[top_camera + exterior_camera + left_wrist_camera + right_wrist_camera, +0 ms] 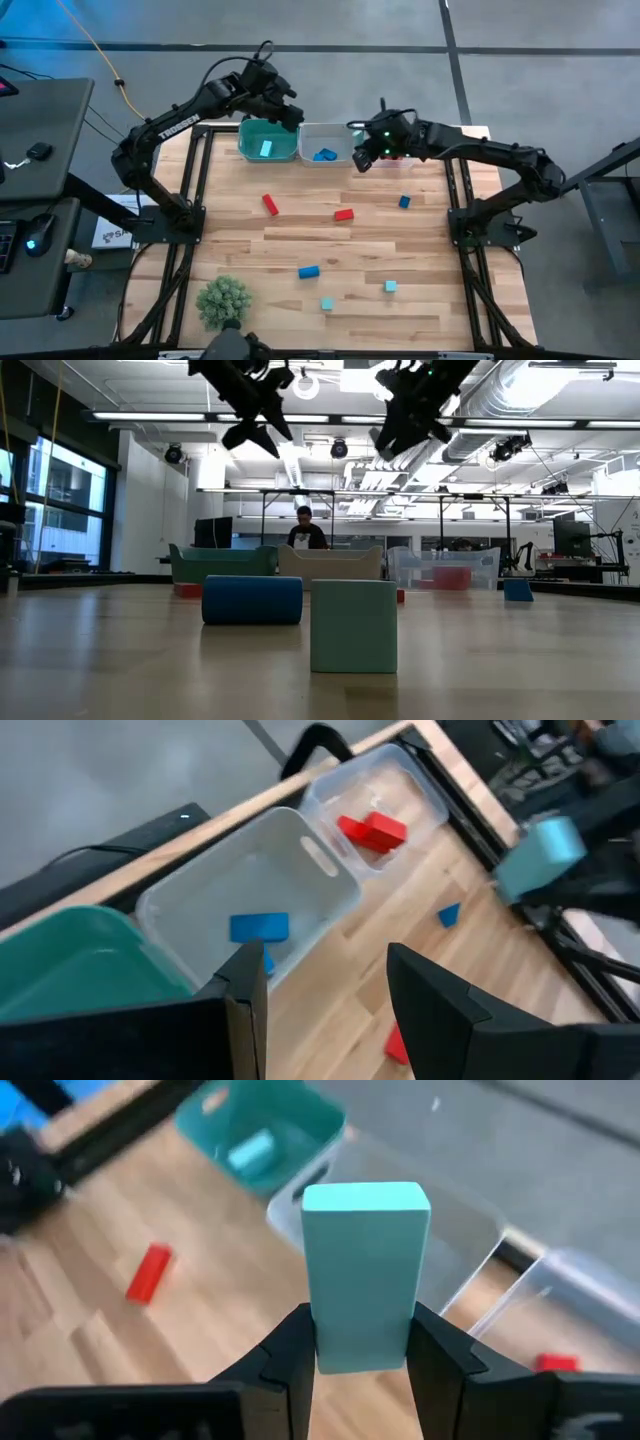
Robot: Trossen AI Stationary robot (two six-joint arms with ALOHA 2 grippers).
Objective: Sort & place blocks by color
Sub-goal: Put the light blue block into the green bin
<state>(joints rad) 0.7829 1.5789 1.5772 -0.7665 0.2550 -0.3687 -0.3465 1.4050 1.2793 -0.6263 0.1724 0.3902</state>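
A robotics lab, open-plan.
Exposed ceiling ducts (560,400), strip lights, monitors (212,532) and a person (305,530) behind the wooden counter (120,650).

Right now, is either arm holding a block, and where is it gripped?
The right gripper holds a light teal block by its lower end, fingers on opposite sides. The left gripper is open and empty.

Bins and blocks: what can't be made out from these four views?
- Teal bin, left wrist view: contents cut off by the picture's edge and the left end effector.
- Rightmost clear bin, high view: contents hidden by the right end effector.
- Teal block, high view: hidden in that grip; only the wrist views show it.
- Bins, low view: contents hidden by their walls and the near blocks.
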